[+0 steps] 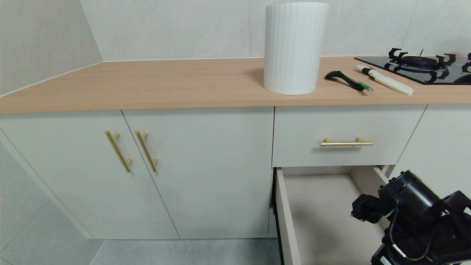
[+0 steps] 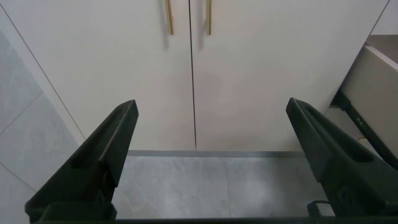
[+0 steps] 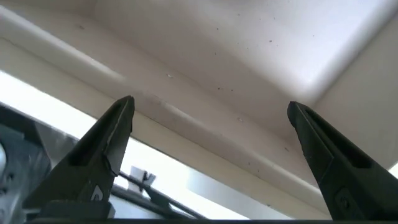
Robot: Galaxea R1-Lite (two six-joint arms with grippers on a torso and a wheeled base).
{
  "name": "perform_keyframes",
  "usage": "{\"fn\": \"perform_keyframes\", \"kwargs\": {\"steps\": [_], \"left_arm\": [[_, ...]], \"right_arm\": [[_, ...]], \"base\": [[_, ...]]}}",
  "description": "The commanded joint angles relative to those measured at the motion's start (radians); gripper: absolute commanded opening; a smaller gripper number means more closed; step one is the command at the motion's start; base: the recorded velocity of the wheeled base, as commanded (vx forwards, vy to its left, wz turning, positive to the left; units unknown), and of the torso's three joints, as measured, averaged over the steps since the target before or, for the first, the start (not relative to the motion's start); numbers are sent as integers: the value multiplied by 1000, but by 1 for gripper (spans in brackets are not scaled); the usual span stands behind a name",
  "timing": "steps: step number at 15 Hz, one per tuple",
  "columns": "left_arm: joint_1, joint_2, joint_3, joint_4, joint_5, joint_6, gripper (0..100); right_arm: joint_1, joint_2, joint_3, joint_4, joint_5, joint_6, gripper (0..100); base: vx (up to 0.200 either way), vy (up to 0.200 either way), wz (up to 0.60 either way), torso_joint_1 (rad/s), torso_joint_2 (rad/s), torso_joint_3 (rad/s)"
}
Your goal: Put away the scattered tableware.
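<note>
Right gripper [image 3: 209, 106] spread, empty; left gripper [image 2: 211, 104] same, facing cabinet doors [image 2: 249, 81]. Countertop [image 1: 165, 84] sits at 12 o'clock from my right gripper, open drawer [image 1: 323, 206] directly under that gripper. On the countertop: white utensil [image 1: 385, 80], black peeler [image 1: 344, 78] side by side, long axes 10-to-4. Right arm nearer.

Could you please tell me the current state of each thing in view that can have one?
Lower drawer, pulled open.
Upper drawer, shut.
Cabinet doors, both shut.
White canister, upright on the countertop.
Black-handled utensil, lying loose on the countertop.
White utensil, lying loose beside the stove.
Left gripper, fingers open, holding nothing.
Right gripper, fingers open, holding nothing.
</note>
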Motion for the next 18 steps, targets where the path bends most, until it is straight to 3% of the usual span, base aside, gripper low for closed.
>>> {"fn": "perform_keyframes", "kwargs": {"steps": [1,6,11,14,18], "left_arm": [[0,1,0,0,1,0,100],[0,1,0,0,-1,0,100],[0,1,0,0,1,0,100],[0,1,0,0,1,0,100],[0,1,0,0,-1,0,100]], "right_arm": [[41,-6,3,35,-2,-3,100],[118,-9,17,95,-26,-7,100],[109,-10,-26,75,-40,18,100],[23,-30,-89,-66,-48,201,100],[-103,-91,-87,-260,-38,211,100]], "base": [[0,0,0,0,0,0],[0,0,0,0,0,0],[0,0,0,0,0,0],[0,0,0,0,0,0],[0,0,0,0,0,0]]}}
